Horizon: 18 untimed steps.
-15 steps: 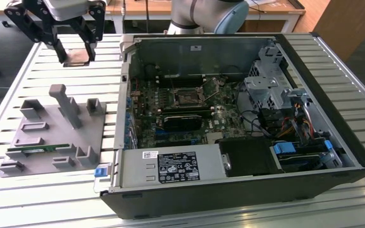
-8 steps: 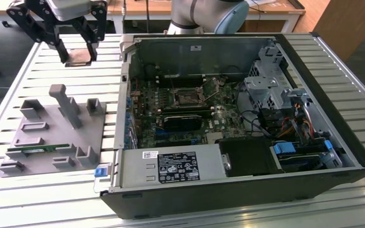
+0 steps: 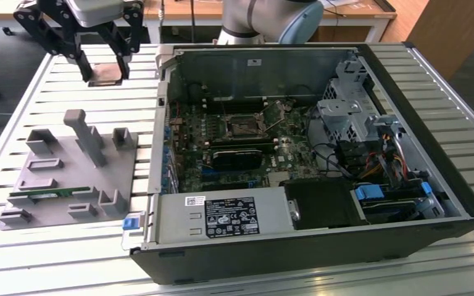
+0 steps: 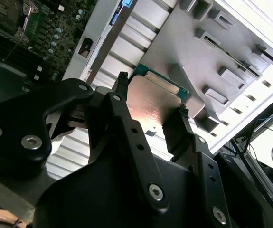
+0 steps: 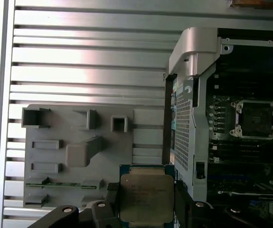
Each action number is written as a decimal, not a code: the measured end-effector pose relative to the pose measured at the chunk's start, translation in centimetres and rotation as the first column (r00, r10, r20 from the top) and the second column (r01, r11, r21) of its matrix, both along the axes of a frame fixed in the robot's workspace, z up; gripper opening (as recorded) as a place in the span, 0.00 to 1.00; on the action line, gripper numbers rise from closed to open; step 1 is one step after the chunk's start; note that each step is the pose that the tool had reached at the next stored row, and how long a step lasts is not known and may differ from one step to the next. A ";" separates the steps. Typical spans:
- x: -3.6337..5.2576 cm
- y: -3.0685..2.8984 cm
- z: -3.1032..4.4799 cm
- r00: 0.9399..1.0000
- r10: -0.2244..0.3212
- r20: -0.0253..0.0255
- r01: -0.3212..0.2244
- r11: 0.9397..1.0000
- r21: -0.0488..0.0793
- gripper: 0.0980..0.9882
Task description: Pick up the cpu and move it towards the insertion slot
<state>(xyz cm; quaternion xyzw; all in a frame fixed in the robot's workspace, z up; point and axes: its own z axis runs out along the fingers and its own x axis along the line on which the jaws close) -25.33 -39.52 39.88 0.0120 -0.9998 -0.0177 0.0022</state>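
Exterior view: claw (image 3: 105, 69) raised off the surface, clamped on the cpu (image 3: 105, 73) by opposite edges (presumably keeping its flat faces untouched), well short of the insertion slot (image 3: 242, 125) inside the open computer case (image 3: 320, 259). First wrist view adds what that hides: silver lid (image 5: 145, 198), grey holder tray (image 5: 79, 156) beneath.

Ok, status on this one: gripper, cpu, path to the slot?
Gripper shut on cpu, raised above the slatted table. Insertion slot open inside the case. Nothing between them but the case wall.
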 end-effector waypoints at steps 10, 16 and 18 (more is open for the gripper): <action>2.03 0.50 0.01 1.000 0.000 -0.001 0.000 1.000 0.000 0.50; 3.30 0.77 0.00 1.000 0.000 -0.001 0.000 1.000 0.000 0.50; 3.68 0.83 0.01 1.000 0.000 -0.001 0.000 1.000 0.000 0.50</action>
